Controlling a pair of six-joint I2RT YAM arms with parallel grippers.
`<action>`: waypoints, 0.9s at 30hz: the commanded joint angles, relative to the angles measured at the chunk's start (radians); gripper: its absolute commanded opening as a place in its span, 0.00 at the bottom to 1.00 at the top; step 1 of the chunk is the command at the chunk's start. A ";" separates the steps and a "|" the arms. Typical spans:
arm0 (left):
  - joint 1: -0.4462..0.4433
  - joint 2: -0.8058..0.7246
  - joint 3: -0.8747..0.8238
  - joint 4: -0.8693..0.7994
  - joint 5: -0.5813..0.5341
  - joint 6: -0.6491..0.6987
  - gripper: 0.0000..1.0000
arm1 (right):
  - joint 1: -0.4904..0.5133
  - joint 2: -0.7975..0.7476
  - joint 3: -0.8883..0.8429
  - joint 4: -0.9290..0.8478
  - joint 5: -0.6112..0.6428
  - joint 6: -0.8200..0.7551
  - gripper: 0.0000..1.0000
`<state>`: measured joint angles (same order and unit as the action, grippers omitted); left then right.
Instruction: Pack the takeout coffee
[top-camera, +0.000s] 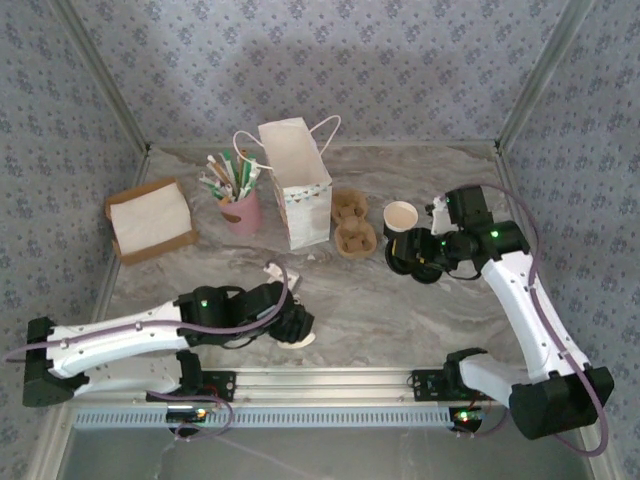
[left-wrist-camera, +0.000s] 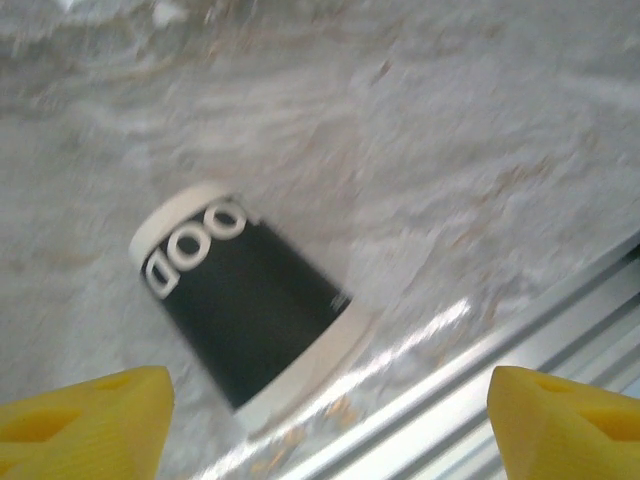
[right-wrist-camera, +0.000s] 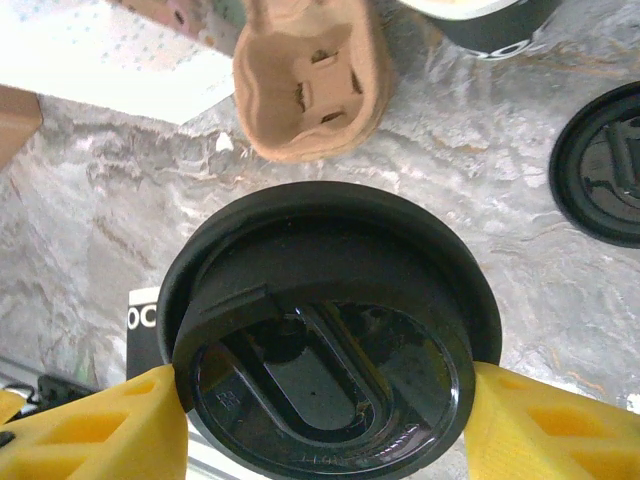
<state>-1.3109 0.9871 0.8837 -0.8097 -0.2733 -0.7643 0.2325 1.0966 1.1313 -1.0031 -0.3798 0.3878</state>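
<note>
Right wrist | lid (right-wrist-camera: 325, 330) in tool (right-wrist-camera: 330, 425) | carrier (right-wrist-camera: 310, 75) beyond | spare lid (right-wrist-camera: 600, 165) right

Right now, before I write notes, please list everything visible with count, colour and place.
paper bag: one, white, back centre
straw cup: one, pink, left of bag
cardboard box: one, brown, far left
cup carrier: one, brown, right of bag
upright cup: one, dark, cream inside, beside carrier
lying cup: one, black, near edge
held lid: one, black, in right gripper
loose lid: one, black, on table
left gripper: one, yellow, open above lying cup
right gripper: one, yellow, closed on held lid
</note>
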 joint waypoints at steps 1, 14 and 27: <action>-0.027 0.010 -0.028 -0.185 0.009 -0.052 0.81 | 0.037 0.008 0.034 -0.029 0.033 0.026 0.66; -0.039 0.290 0.004 -0.245 -0.018 0.003 0.72 | 0.069 0.025 0.027 -0.022 0.025 0.042 0.66; -0.030 0.417 0.054 -0.232 -0.082 0.014 0.50 | 0.055 0.023 0.007 -0.015 0.004 0.032 0.66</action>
<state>-1.3422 1.3876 0.8970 -1.0218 -0.3199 -0.7570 0.2943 1.1202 1.1378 -1.0065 -0.3592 0.4149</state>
